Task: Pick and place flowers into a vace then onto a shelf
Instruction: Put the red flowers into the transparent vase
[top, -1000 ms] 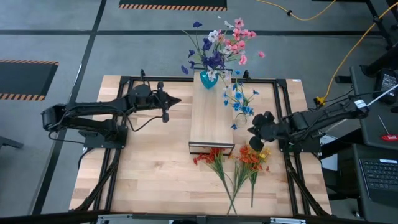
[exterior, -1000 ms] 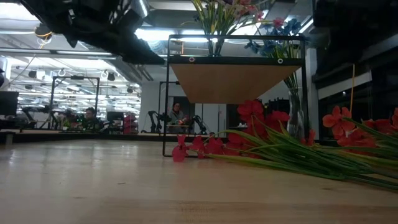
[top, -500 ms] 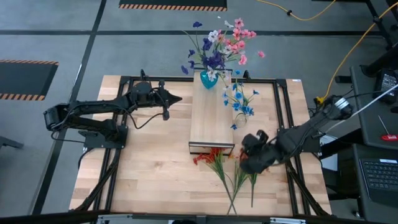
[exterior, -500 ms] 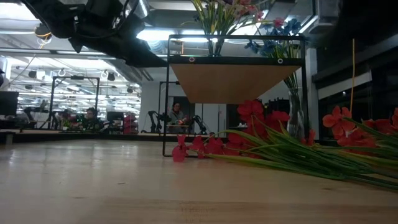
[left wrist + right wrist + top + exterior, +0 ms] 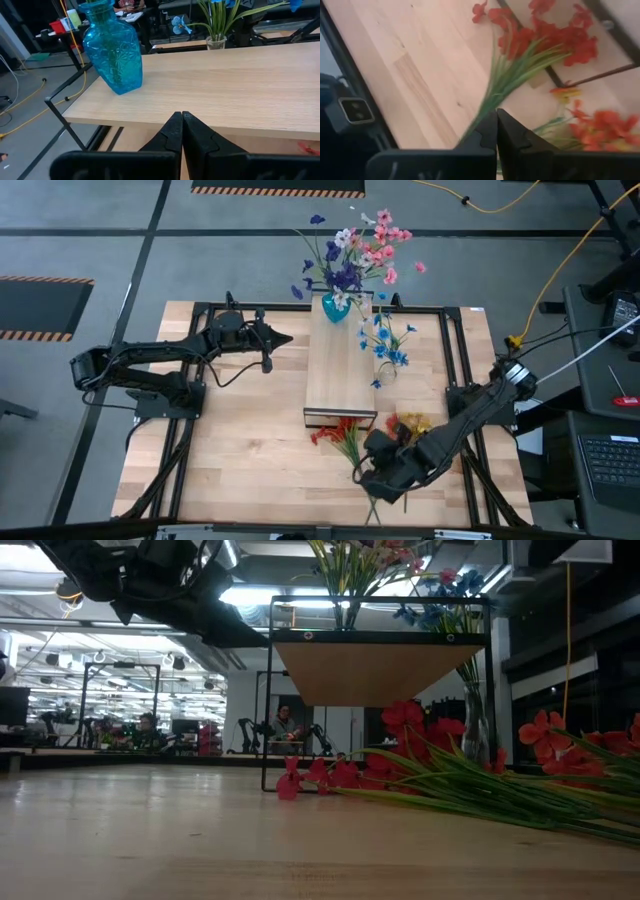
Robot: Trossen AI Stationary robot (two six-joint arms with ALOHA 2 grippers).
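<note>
A butcher-block table (image 5: 250,450) was seen from above, with a narrow light-wood shelf (image 5: 340,375) on a thin black frame standing at its middle. At the far end of the shelf a blue glass vase (image 5: 335,308) held a spray of pink, white and purple flowers (image 5: 355,250). Just to the right of the shelf, a clear vase (image 5: 386,372) on the tabletop held blue flowers (image 5: 385,340).

The right arm was stretched from the right edge of the table diagonally toward the near centre, bent low over the tabletop. The right gripper (image 5: 370,472) was positioned above the stems of the loose flowers lying near the shelf's near end. Its fingers (image 5: 485,132) were pressed together, with nothing seen held between them. In the right wrist view, the red sprigs (image 5: 547,37) were spread just beyond the fingertips, their green stems running back toward the gripper, and orange sprigs (image 5: 600,127) lay beside them.

The left arm was extended from the left side of the table toward the shelf, raised above the tabletop. The left gripper (image 5: 283,340) was held left of the shelf's far end, apart from it, aimed at the shelf's left side edge. Its fingers (image 5: 175,132) were closed together and empty.
</note>
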